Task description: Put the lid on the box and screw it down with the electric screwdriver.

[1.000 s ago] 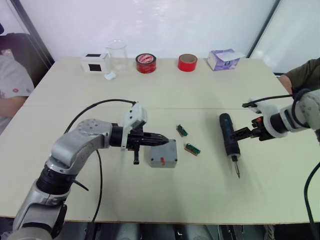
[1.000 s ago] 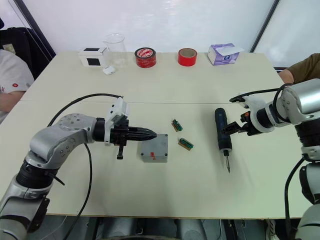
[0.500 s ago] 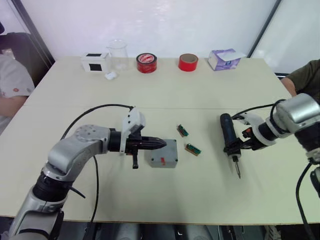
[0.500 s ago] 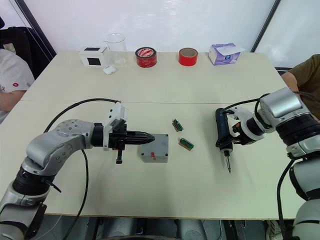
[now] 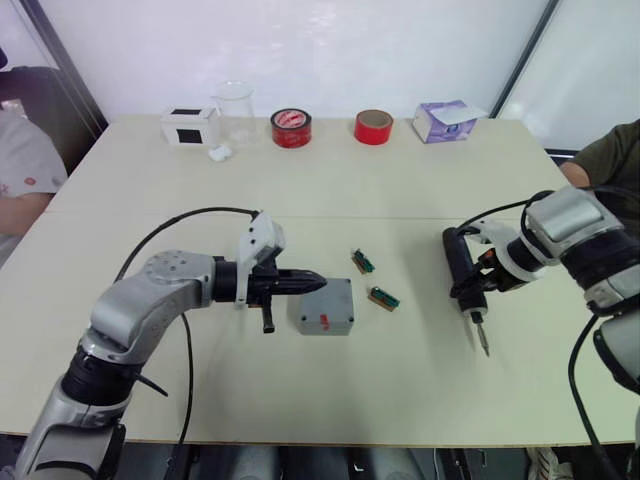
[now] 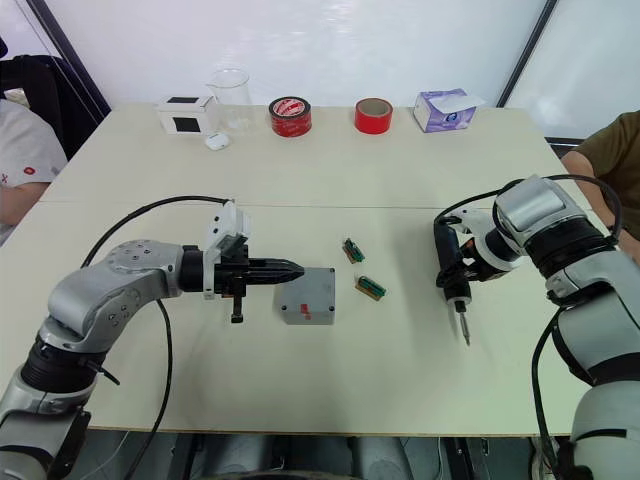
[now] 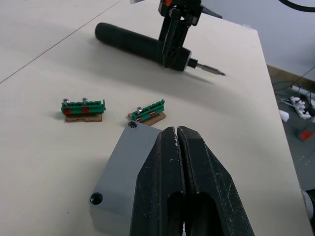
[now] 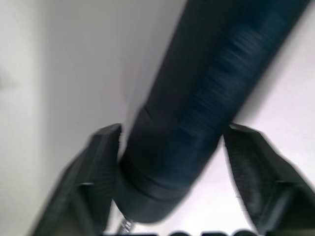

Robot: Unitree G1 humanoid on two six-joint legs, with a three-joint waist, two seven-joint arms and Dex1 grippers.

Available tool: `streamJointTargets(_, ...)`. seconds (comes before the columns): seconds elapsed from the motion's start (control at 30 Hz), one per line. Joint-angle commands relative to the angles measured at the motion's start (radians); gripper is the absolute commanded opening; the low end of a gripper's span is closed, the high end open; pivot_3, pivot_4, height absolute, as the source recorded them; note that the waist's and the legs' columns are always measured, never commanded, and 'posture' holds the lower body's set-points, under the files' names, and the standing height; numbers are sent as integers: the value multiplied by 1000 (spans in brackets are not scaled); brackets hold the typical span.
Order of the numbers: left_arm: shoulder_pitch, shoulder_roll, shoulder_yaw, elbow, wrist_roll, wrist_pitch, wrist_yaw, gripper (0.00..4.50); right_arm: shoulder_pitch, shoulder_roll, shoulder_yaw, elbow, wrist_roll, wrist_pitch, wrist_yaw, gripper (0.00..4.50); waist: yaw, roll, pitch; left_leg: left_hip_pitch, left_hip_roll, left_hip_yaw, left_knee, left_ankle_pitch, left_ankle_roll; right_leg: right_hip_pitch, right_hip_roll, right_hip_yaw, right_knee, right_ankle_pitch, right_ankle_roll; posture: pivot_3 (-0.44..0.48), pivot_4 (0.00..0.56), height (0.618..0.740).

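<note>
- On the table (image 5: 420, 190), near its middle, the box (image 5: 324, 308) sits with the lid (image 7: 125, 162) already on top, so the covering step looks done and the screwing is left; one screw head shows at a lid corner, but whether any is tightened cannot be told
- Just beside the box, the left gripper (image 5: 316, 281) hovers with its two fingers pressed together, tips over the box's left edge, not touching it; nothing is held between them
- Well apart from the box on its right side, the electric screwdriver (image 5: 464, 282) lies with its bit pointing toward the near table edge
- The right gripper (image 6: 452, 276) straddles the screwdriver's body, fingers apart on either side of it; in the right wrist view a gap shows on both sides, so the grasp is not yet closed
- Between box and screwdriver lie two small green terminal blocks (image 5: 375, 281), a likely snag on the path across
- Behind the box, tape rolls (image 5: 332, 127), a glass beaker (image 5: 234, 107) and a tissue pack (image 5: 444, 119) stand far off along the back edge, leaving open room around the box
</note>
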Motion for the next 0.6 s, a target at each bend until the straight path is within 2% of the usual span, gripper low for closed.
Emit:
streamJointTargets(0.03,0,0,30,-19,-9,-5,7,0,11,27,6,19,-20,-3,30,1844,0,0,0,0,0,0,0,0,0,0,0,0,0,0,0,0,150,740)
streamJointTargets(0.2,-2,14,53,15,-4,-14,5,0,-54,28,-89,98,-79,-76,1,1835,-1,0,0,0,0,0,0,0,0,0,0,0,0,0,-1,0,150,740)
streamJointTargets(0.27,-6,25,69,47,4,-23,-2,0,-123,25,-236,122,-68,-96,-57,1835,-1,4,3,0,0,1,0,0,0,0,0,0,0,1,-2,0,150,740)
streamJointTargets(0.33,-14,34,68,74,18,-37,-13,0,-142,31,-406,67,-13,-101,-99,1835,1,14,8,-2,-1,3,0,0,-1,-3,-1,2,1,1,-2,0,150,740)
streamJointTargets(0.43,-31,35,62,99,26,-45,-29,0,-53,103,-721,-130,87,-149,-214,1835,3,15,9,-4,-1,2,-1,1,-1,-7,1,2,3,2,1,0,150,740)
streamJointTargets(0.5,-40,37,53,106,31,-47,-40,0,56,211,-948,-348,149,-233,-328,1835,4,14,9,-5,1,0,-3,0,-1,-8,3,1,2,2,0,0,150,740)
streamJointTargets(0.53,-45,39,45,108,36,-48,-45,0,110,274,-1030,-468,179,-265,-372,1835,6,14,8,-6,1,0,-4,0,-1,-8,3,0,1,2,0,0,150,740)
streamJointTargets(0.6,-53,42,35,120,47,-53,-59,0,191,379,-1115,-658,233,-301,-433,1835,8,14,8,-9,2,-1,-4,0,-1,-10,3,-1,1,2,0,0,150,740)
